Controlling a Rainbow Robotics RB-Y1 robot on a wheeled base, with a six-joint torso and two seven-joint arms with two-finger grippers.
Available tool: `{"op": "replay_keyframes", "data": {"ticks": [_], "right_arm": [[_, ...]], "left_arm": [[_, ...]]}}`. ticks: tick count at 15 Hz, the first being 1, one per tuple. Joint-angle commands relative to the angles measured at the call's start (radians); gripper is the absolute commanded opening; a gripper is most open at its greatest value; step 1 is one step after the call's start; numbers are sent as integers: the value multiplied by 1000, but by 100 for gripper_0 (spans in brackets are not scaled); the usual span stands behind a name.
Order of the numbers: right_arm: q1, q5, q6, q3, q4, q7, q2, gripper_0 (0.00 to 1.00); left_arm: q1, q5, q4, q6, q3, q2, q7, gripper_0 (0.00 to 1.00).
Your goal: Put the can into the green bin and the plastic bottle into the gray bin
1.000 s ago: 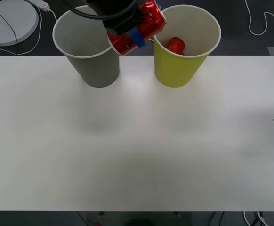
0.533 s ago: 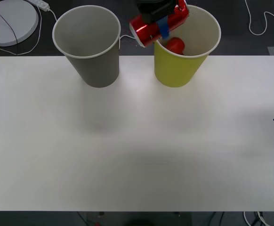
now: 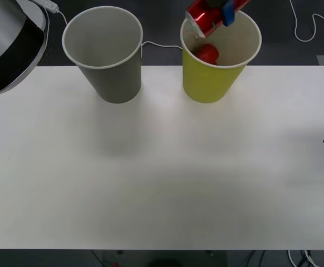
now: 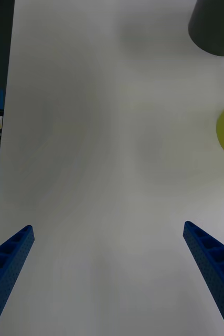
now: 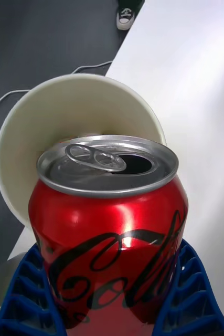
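Left pincer (image 3: 227, 12) is clamped on the can (image 3: 206, 16), holding it tilted right over the green bin (image 3: 215, 83) at the counter's (image 3: 162, 167) 1 o'clock, silver bottom pointing toward 8 o'clock. From the left wrist cam you can see the can's open pull-tab end with the bin's pale rim behind it. There's already a red thing (image 3: 207, 53) sitting inside that bin. Gray bin (image 3: 109, 78) stands at 11 o'clock. Right pincer (image 4: 112, 278) hovers at 3 o'clock, fingers spread wide, holding nothing.
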Motion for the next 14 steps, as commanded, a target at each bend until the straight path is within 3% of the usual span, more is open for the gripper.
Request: {"op": "replay_keyframes", "data": {"ticks": [1, 6, 14], "right_arm": [[0, 0, 0, 0, 0, 0, 0, 100], [0, 0, 0, 0, 0, 0, 0, 100], [0, 0, 0, 0, 0, 0, 0, 100]], "left_arm": [[-45, 19, 116, 52, -5, -60, 9, 0], [-99, 52, 219, 124, -56, -121, 61, 0], [-99, 81, 214, 224, -109, -130, 58, 0]]}}
